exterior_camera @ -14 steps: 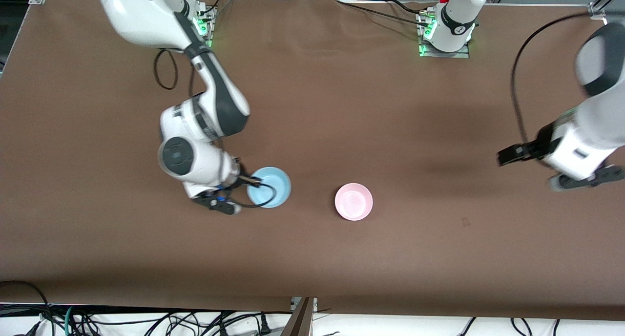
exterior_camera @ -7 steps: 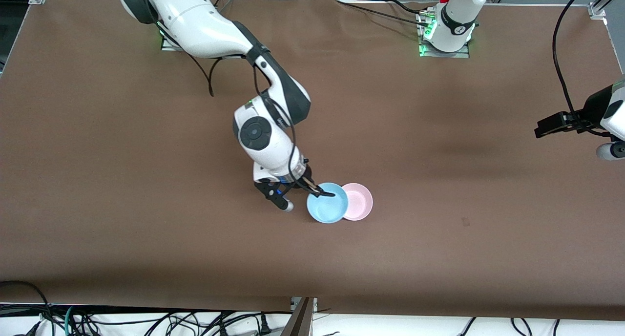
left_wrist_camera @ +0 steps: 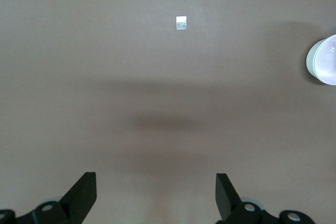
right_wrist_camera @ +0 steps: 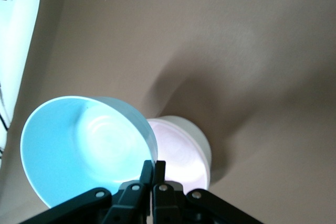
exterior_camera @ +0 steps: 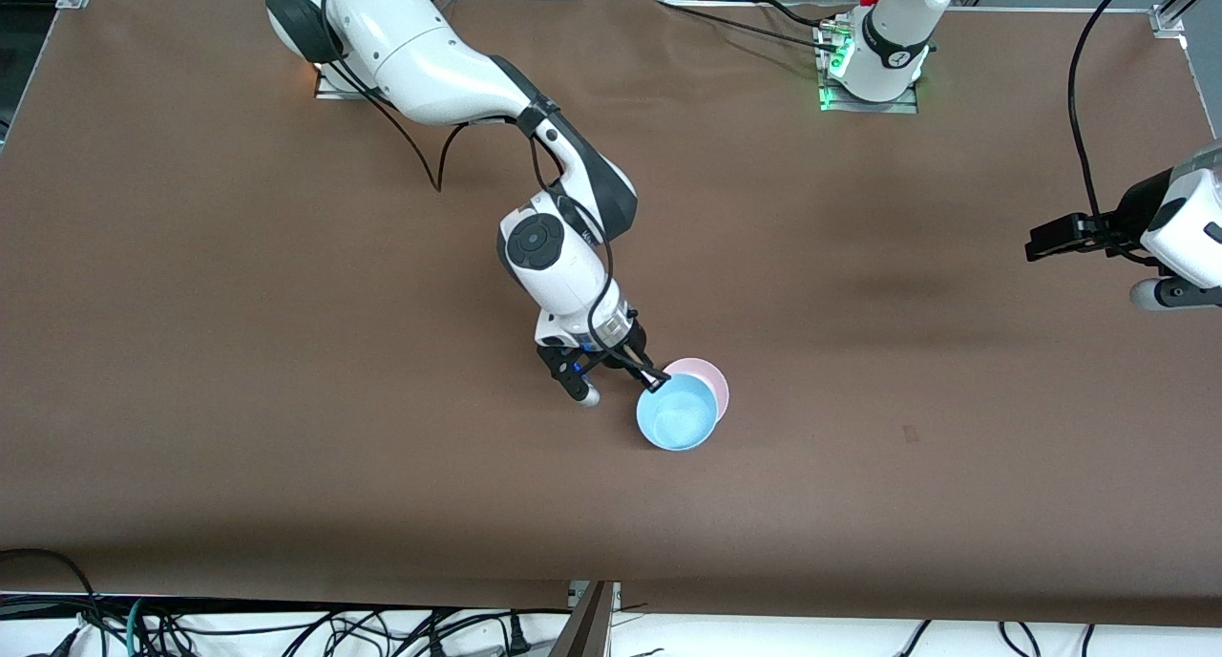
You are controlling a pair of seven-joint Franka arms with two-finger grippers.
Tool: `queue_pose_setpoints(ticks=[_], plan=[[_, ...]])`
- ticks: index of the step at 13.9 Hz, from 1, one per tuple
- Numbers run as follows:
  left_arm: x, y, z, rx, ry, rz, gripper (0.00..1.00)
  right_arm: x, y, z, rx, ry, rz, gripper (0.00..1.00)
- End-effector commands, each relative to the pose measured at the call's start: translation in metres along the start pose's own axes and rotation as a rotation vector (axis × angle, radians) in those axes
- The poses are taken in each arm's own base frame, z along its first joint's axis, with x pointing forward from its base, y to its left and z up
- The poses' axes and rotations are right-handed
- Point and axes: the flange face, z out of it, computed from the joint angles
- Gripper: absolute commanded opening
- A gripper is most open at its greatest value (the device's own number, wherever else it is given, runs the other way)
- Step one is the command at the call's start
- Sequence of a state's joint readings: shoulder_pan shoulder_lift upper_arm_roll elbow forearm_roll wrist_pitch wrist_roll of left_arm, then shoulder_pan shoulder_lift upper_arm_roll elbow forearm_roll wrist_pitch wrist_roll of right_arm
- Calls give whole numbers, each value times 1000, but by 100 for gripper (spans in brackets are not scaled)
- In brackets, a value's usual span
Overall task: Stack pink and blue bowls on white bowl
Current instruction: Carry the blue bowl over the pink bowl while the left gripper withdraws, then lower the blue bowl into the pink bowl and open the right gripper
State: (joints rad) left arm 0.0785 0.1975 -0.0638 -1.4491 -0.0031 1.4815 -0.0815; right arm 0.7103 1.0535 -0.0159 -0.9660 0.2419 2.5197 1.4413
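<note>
A: Right gripper [exterior_camera: 657, 380] sits over the middle of the desk [exterior_camera: 191, 351], jaws pinched tight on the rim of the blue bowl [exterior_camera: 677, 412]. Bowl is held off the surface, tilted; the right wrist view shows its open side swung away from the pink one.

B: And the pink bowl [exterior_camera: 717, 382]?

A: Sitting in the white bowl, right under and just beside the blue. From the front camera the blue covers most of it; only a crescent of pink rim shows, on the side toward the left arm's end. In the right wrist view the pink bowl [right_wrist_camera: 181, 156] lies just past the jaws, below the blue bowl's [right_wrist_camera: 86, 148] wall.

B: So the coming move?

A: My guess: a small shift toward the pink bowl's centre, level the blue one, then lower and let go. Bowls are round, so no long axis to fuss over; centring is what counts. A tilted drop could catch rim on rim.

B: Anything inside them?

A: Both look empty.

B: Left gripper [left_wrist_camera: 156, 195]?

A: Waiting over bare desk at the left arm's end, jaws spread wide, holding nothing. Its wrist camera catches a pale bowl [left_wrist_camera: 324, 60] at the picture's edge; cannot tell which. I see no white bowl in the front view.
</note>
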Motion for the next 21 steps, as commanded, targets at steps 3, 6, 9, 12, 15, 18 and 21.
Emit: queue_pose_setpoints(ticks=[3, 6, 9, 12, 15, 18, 21], plan=[[5, 7, 8, 25, -19, 39, 100, -41, 1, 10, 11, -26, 17, 0], [11, 9, 4, 18, -4, 37, 100, -44, 8, 15, -43, -29, 3, 0], [15, -3, 2, 8, 0, 27, 100, -42, 9, 17, -45, -23, -12, 0], [16, 3, 4, 18, -2, 34, 100, -38, 17, 29, -56, -17, -24, 0], [16, 9, 5, 18, -4, 46, 100, -38, 18, 30, -65, -17, -35, 0], [17, 10, 6, 11, -4, 45, 100, -38, 20, 31, -78, -11, -55, 0], [19, 10, 4, 6, 1, 43, 100, -36, 25, 36, -93, 0, -70, 0]])
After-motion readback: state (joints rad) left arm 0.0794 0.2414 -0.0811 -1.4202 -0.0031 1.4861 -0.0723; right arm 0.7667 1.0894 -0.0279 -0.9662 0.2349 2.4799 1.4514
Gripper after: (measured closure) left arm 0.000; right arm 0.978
